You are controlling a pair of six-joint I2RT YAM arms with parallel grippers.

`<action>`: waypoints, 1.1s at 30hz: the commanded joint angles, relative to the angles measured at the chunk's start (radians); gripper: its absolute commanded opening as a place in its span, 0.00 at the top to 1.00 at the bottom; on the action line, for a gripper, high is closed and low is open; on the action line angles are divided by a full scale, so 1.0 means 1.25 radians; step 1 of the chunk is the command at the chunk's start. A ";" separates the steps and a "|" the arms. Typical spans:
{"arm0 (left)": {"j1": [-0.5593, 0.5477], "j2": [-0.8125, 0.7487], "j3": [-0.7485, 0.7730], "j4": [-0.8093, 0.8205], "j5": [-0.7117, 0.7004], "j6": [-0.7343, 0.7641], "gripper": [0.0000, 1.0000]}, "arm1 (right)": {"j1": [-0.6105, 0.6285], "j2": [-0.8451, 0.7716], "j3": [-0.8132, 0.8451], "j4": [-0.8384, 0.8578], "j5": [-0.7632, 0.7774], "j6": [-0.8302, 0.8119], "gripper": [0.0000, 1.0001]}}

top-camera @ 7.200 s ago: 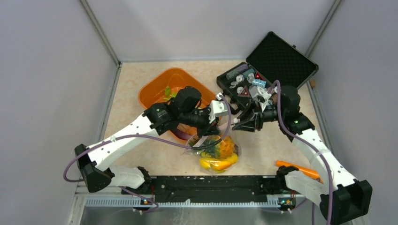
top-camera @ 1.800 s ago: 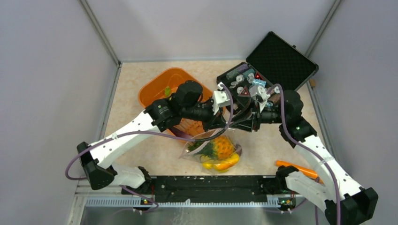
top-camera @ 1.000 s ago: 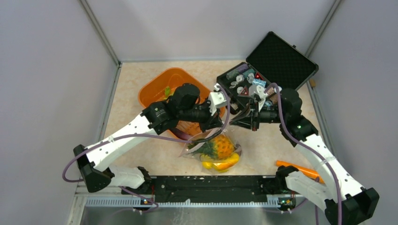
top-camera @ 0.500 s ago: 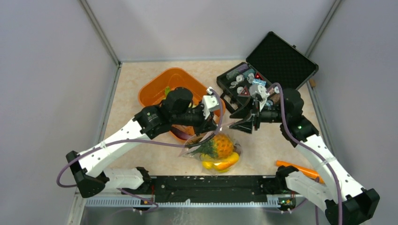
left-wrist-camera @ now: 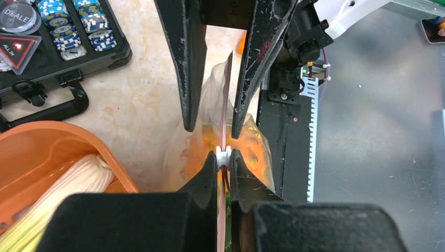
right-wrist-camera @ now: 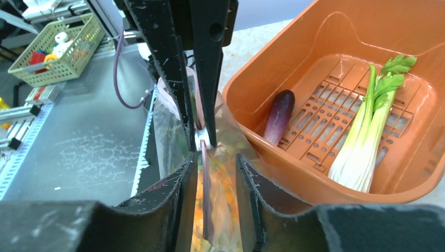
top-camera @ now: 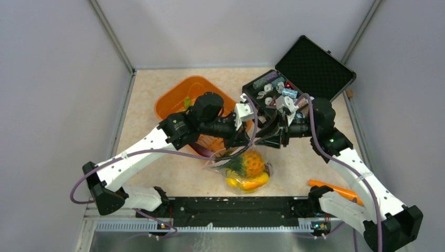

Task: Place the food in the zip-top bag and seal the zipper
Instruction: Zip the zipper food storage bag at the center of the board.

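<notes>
The zip-top bag [top-camera: 242, 169] lies at the front middle with a pineapple [top-camera: 251, 163] and yellow food [top-camera: 242, 184] inside. Its mouth is lifted, and the pink zipper [left-wrist-camera: 226, 105] runs stretched between both grippers. My left gripper [left-wrist-camera: 224, 155] is shut on the zipper at its white slider [right-wrist-camera: 202, 140]. My right gripper [right-wrist-camera: 215, 157] is open, its fingers [left-wrist-camera: 184, 68] on either side of the strip without touching it. A purple eggplant [right-wrist-camera: 278, 116] and a leafy stalk [right-wrist-camera: 367, 131] lie in the orange tub [right-wrist-camera: 273, 58].
The orange tub [top-camera: 176, 102] stands behind the left arm, close to the bag. An open black case [top-camera: 309, 65] of chips and trinkets sits at the back right. An orange object [top-camera: 336, 189] lies by the right arm's base. A black rail [top-camera: 236, 205] runs along the near edge.
My right gripper is closing around the zipper strip. My left gripper swung left with the bag's mouth half a second ago and has since come back right.
</notes>
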 commanded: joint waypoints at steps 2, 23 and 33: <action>-0.004 0.005 0.040 0.037 0.025 0.006 1.00 | 0.020 0.007 0.029 -0.010 -0.025 -0.037 0.78; -0.003 -0.126 -0.080 -0.056 -0.179 0.004 1.00 | 0.022 -0.022 0.047 -0.043 0.139 -0.035 1.00; -0.002 -0.174 -0.124 -0.065 -0.219 -0.008 1.00 | 0.022 -0.036 0.033 -0.013 0.148 -0.022 1.00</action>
